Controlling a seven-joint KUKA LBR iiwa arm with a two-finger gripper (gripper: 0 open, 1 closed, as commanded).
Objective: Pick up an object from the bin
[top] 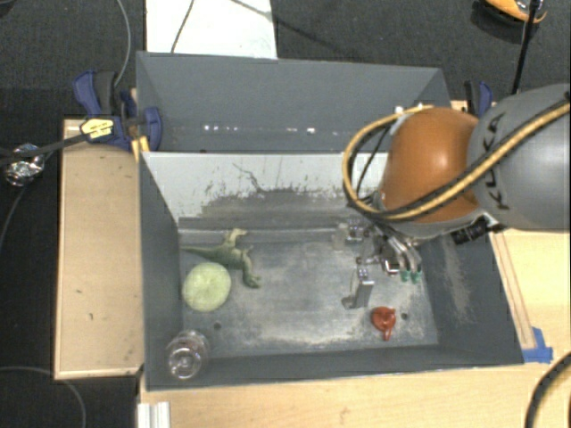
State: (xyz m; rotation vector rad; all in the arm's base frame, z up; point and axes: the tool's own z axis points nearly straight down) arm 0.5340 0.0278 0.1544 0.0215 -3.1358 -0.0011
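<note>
My gripper [379, 285] hangs over the right half of the bin floor, open, with nothing between its fingers. One fingertip [355, 300] points down at bare floor. A small red thing [384, 321] lies just below and to the right of that fingertip, near the bin's front wall, apart from the gripper. Far to the left lie a green toy dinosaur [234, 255] and a pale green ball [207, 287], touching each other.
A clear plastic cup [186, 355] lies in the bin's front left corner. The arm, with its orange cover and looped cables, reaches in from the right above the bin's right wall.
</note>
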